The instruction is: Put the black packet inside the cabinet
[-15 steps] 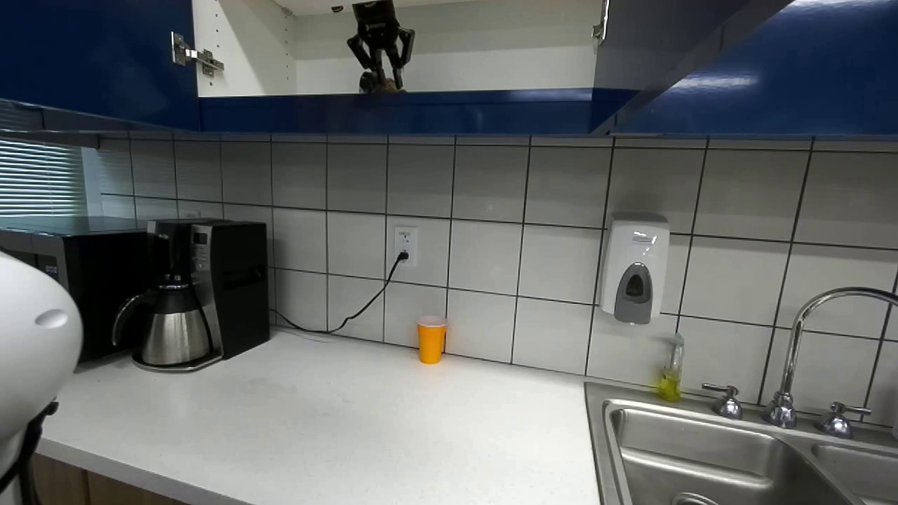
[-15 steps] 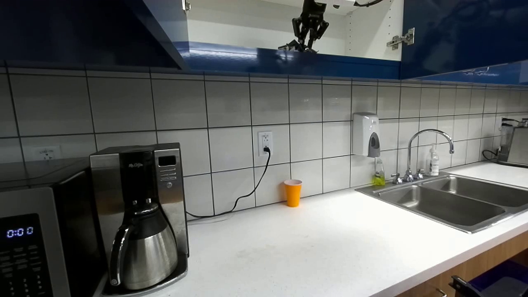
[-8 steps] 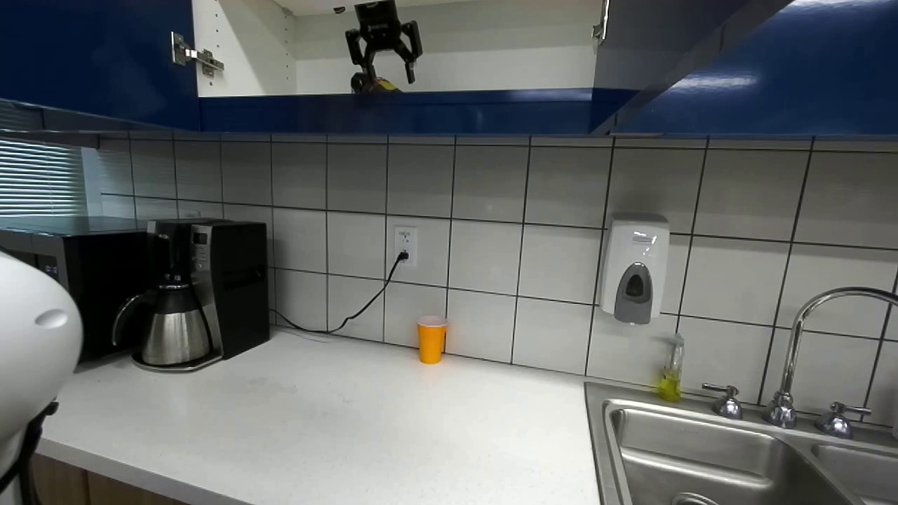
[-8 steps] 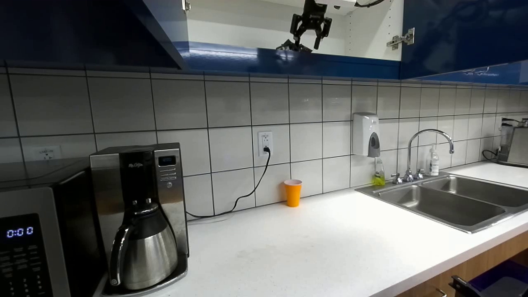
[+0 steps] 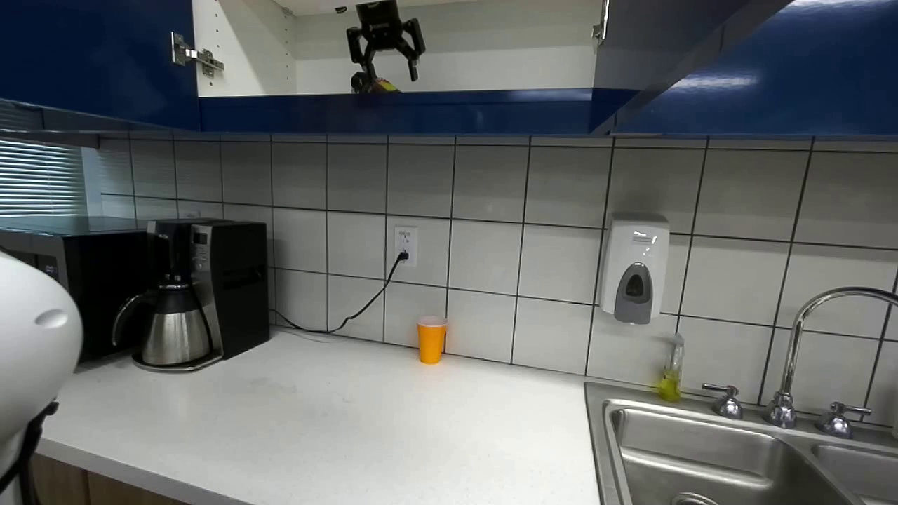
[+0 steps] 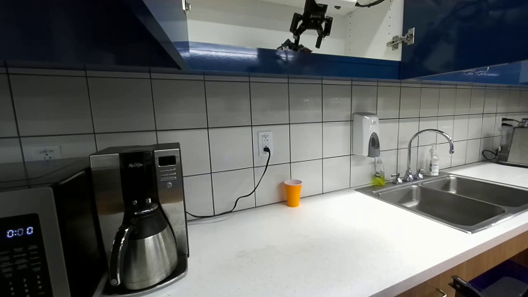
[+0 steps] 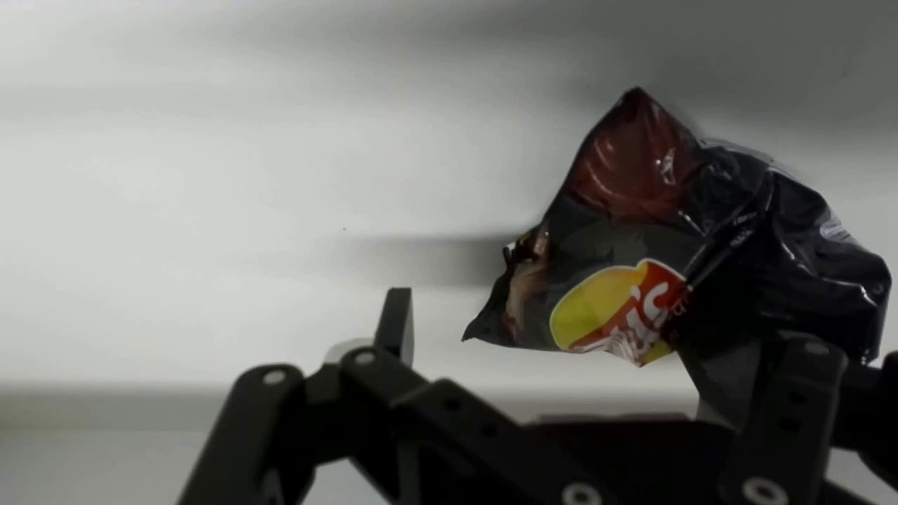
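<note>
The black packet (image 7: 617, 217), crumpled and glossy with a yellow and red logo, lies on the pale floor of the cabinet (image 5: 505, 109). Only its upper part shows over the blue front edge in both exterior views, as a dark packet (image 6: 287, 45) beneath the fingers. My gripper (image 5: 391, 73) points down into the cabinet with its jaws spread wide. In the wrist view one finger (image 7: 397, 319) stands apart from the packet across bare shelf. The opposite finger is right at the packet's dark side; whether it touches cannot be told.
Blue doors (image 5: 91, 63) stand open on both sides of the cabinet. Below, the counter (image 6: 313, 243) carries an orange cup (image 6: 293, 193), a coffee machine (image 6: 140, 218) and a sink (image 6: 449, 202). A soap dispenser (image 5: 635, 266) hangs on the tiled wall.
The jaws were close together on the packet a second ago and have since spread apart. The packet stays on the cabinet floor, barely shifted, and the wrist has hardly moved.
</note>
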### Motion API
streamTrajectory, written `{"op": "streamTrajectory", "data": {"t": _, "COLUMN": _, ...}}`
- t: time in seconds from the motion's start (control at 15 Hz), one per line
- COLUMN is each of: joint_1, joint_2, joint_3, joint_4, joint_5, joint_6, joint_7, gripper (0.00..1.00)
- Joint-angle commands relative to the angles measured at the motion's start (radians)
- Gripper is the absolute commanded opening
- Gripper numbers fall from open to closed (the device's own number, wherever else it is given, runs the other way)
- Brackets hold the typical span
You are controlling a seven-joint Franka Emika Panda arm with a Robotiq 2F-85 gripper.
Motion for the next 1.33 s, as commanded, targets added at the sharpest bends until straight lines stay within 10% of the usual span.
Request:
{"op": "streamTrajectory", "data": {"t": 0.0, "joint_1": -0.001, "joint_2": -0.009, "joint_3": -0.001, "joint_4": 0.003, "joint_5": -0.015, "joint_6": 0.015, "joint_7": -0.018, "gripper": 1.0}}
{"op": "streamTrajectory", "data": {"t": 1.27, "joint_1": 0.014, "joint_2": -0.123, "joint_3": 0.012, "joint_4": -0.077, "joint_5": -0.011, "joint_6": 0.021, "joint_7": -0.008, "gripper": 1.0}}
